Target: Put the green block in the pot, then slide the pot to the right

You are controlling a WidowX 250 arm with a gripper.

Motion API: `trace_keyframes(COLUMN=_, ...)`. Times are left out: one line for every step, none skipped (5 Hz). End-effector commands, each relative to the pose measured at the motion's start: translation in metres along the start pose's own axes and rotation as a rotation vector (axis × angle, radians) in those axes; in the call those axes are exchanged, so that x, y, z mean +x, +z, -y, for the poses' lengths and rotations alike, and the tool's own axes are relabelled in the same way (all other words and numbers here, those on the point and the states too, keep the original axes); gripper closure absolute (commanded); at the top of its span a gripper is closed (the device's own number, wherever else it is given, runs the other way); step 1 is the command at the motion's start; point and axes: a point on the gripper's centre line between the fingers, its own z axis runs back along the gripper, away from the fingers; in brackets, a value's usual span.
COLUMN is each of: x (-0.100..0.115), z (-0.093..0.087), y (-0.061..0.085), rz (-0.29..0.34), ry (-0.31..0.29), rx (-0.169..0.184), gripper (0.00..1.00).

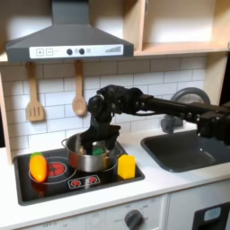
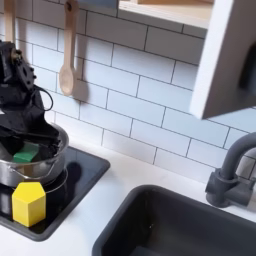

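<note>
Green block (image 2: 24, 153) lies in pot (image 2: 40, 168) below gripper (image 2: 22, 132).

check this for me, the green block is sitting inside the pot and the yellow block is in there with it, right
Only partly. The green block does lie inside the pot, but the yellow block stands outside it on the stovetop, in front of the pot, as the second exterior view shows.

Beneath the gripper (image 1: 97, 142) sits one pot (image 1: 90, 158) with one green block (image 2: 25, 154) inside it. Beside the gripper stand one yellow block (image 1: 127, 166) and one orange-yellow toy vegetable (image 1: 38, 167). Behind the gripper hang two wooden utensils, one spatula (image 1: 34, 96) and one spoon (image 1: 79, 91).
</note>
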Motion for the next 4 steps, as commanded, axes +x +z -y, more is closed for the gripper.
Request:
trace_keyframes(x=-0.011, z=0.009, y=0.002, rz=-0.005, ry=-0.014, rx=-0.009, gripper=0.0)
trace_keyframes(x=-0.014, z=0.021, y=0.003, rz=-0.019, ry=-0.038, rx=-0.019, gripper=0.0)
trace_keyframes(x=-0.012, z=0.031, y=0.004, rz=-0.028, ry=-0.048, rx=-0.016, gripper=0.0)
trace_keyframes(x=-0.015, z=0.036, y=0.003, rz=-0.063, ry=-0.047, rx=-0.003, gripper=0.0)
